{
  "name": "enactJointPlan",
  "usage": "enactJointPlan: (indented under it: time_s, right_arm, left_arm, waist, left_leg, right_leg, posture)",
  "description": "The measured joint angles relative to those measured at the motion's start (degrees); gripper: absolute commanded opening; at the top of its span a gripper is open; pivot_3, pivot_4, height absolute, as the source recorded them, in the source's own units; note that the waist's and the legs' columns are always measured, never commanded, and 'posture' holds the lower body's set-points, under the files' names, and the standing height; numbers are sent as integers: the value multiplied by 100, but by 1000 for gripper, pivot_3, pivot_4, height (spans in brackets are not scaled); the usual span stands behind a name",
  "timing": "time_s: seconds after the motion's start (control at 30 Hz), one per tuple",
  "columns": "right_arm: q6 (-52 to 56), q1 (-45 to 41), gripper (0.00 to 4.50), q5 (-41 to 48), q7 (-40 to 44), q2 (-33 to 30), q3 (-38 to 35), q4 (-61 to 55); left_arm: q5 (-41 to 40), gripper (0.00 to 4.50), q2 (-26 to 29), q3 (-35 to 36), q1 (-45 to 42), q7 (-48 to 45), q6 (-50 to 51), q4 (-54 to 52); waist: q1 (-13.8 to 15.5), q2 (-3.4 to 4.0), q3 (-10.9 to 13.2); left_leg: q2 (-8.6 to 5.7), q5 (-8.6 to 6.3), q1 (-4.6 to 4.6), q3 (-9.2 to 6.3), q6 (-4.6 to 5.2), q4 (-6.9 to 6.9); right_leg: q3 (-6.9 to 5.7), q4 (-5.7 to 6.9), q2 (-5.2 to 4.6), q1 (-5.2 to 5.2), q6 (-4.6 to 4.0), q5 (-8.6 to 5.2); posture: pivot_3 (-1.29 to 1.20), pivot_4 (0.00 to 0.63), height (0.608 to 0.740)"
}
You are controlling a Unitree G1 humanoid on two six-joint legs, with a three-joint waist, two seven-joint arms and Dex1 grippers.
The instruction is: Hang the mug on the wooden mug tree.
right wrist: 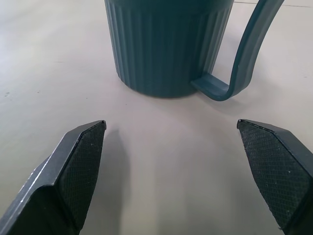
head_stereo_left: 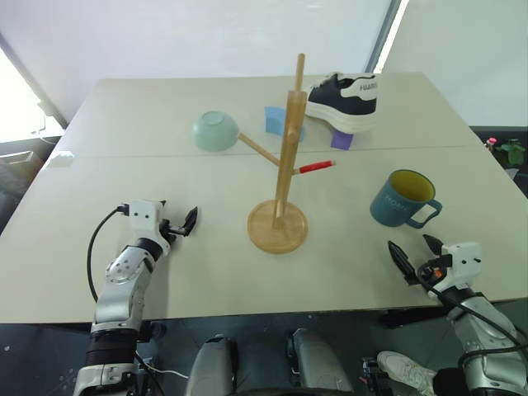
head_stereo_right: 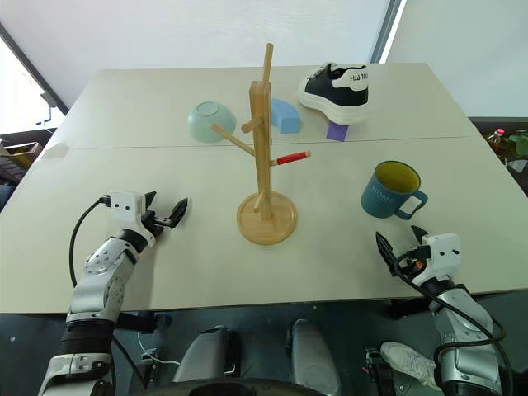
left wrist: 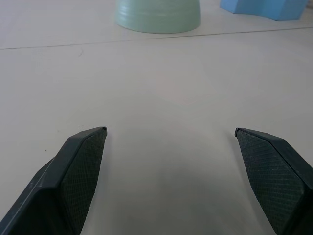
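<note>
Here we see the teal-blue ceramic mug with a yellow-olive inside [head_stereo_left: 402, 199] standing upright on the pale tabletop [head_stereo_left: 165, 165], to the right of the tall light-wood mug tree on its round disc base [head_stereo_left: 280, 216] and well apart from it, its loop handle turned to the right. The lettering on its side reads "HOME". The right gripper [head_stereo_left: 415, 252] sits low over the table just short of the mug, its two black fingers [right wrist: 73, 171] spread wide with nothing between them; in the right wrist view the mug's rim is cut off, so we get just its ribbed lower wall and the handle. The left gripper [head_stereo_left: 181, 224] rests near the table's front on the left, fingers likewise spread and empty. Behind the tree lie an upturned pale mint-green bowl [head_stereo_left: 215, 131], a black-and-white sneaker [head_stereo_left: 346, 99] propped on a small purple block [head_stereo_left: 342, 139] (mostly hidden under the sole), and a light-blue curved block [head_stereo_right: 285, 115] partly hidden by the post. One peg carries a red tip [head_stereo_left: 317, 167].
</note>
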Motion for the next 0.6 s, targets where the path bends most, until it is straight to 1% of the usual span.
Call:
enactJointPlan:
  time_s: [0.4,0.53,0.6]
  right_arm:
    - [-17,-1,4454,-4,-26,0,1,2]
    - [-32,3,4454,-3,-30,1,1,2]
    - [-48,14,4454,-2,-36,3,0,0]
  left_arm:
    - [-72,4500,39,2,82,-64,79,-121]
    - [-205,4500,129,-1,198,-356,170,-253]
    - [-332,4500,249,-69,390,-741,180,-447]
  waist:
    - [-4,0,0]
    - [-3,0,0]
    - [-4,0,0]
  left_leg:
    - [2,0,-2,0,0,-2]
    - [1,-1,-3,1,0,-5]
    - [1,-1,-7,2,-1,-7]
  right_leg:
    - [0,-5,-3,-1,0,0]
    - [0,-8,-6,-1,-1,0]
    - [0,-12,-9,-6,-1,-1]
  posture:
    - [0,150,740]
    - [0,150,740]
    - [0,150,740]
